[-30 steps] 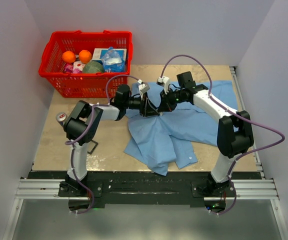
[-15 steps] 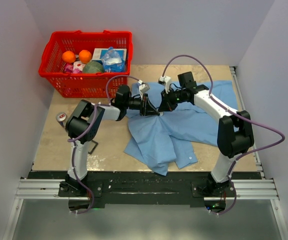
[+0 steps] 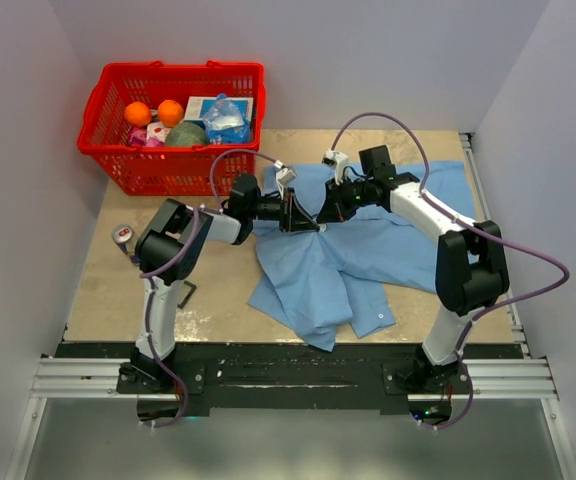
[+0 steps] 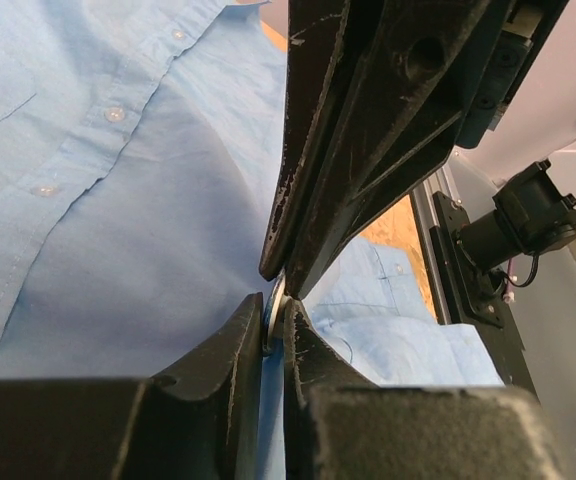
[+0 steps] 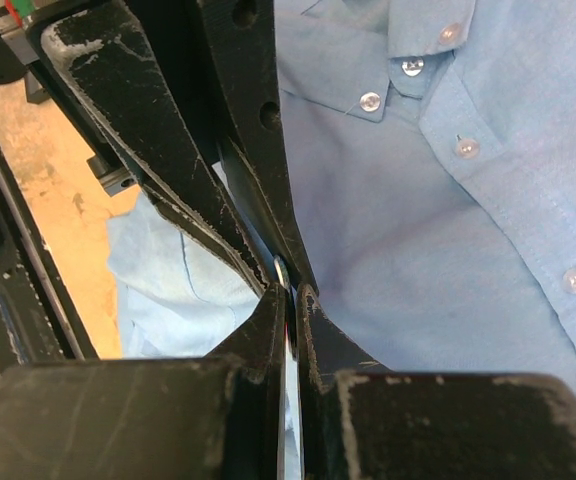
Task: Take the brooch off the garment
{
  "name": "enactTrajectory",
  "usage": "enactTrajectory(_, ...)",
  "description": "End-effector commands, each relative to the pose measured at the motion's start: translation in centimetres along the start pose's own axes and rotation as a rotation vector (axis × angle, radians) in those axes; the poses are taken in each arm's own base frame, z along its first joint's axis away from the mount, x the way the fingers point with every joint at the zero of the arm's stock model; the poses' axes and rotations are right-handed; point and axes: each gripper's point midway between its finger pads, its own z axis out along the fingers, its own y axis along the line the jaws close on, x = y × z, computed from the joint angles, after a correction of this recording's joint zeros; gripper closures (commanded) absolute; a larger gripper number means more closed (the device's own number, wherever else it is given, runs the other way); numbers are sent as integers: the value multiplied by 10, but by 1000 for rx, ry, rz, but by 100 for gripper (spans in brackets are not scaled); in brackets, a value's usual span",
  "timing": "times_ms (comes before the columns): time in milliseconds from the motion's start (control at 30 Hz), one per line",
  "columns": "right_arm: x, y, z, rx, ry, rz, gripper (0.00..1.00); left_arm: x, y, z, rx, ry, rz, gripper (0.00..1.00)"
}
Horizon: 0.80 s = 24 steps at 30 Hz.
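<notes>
The light blue shirt [image 3: 358,250] lies crumpled on the table at centre and right, and its buttons show in the left wrist view [image 4: 108,150] and the right wrist view [image 5: 448,150]. My two grippers meet tip to tip above its upper left part. The brooch shows only edge-on, as a thin disc rim [image 4: 273,303] [image 5: 282,272] pinched between both sets of fingers. My left gripper [image 3: 302,215] [image 4: 273,318] is shut on the rim. My right gripper [image 3: 320,212] [image 5: 290,305] is shut on the same rim from the opposite side.
A red basket [image 3: 118,165] with oranges and groceries stands at the back left. A small round red-and-grey object [image 3: 121,235] and a black square frame [image 3: 186,292] lie on the table by the left arm. Walls close in on both sides.
My left gripper has closed from partly open; my right gripper stays shut at the same spot. The left arm's elbow and the right wrist have shifted slightly; the shirt looks the same.
</notes>
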Motion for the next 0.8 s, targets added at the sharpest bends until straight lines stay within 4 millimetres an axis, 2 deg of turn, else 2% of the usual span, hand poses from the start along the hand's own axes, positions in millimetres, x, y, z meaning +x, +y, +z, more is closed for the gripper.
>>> enactTrajectory(0, -4, 22, 5, -78, -16, 75, 100, -26, 1, 2, -25, -101, 37, 89)
enactTrajectory(233, -4, 10, 5, -67, -26, 108, 100, -24, -3, 1, -23, -88, 85, 80)
enactTrajectory(400, -1, 12, 5, -82, -22, 152, 100, -22, -1, 2, -32, -86, 91, 80)
enactTrajectory(600, 14, 23, 1, -111, 8, 177, 100, -20, 18, 2, -126, -97, 46, 89)
enactTrajectory(700, 19, 28, 1, -103, 28, 118, 100, -13, 29, 2, -159, -95, -35, 93)
enactTrajectory(767, 19, 29, 2, -95, 34, 90, 100, -14, 25, 4, -133, -113, -91, 95)
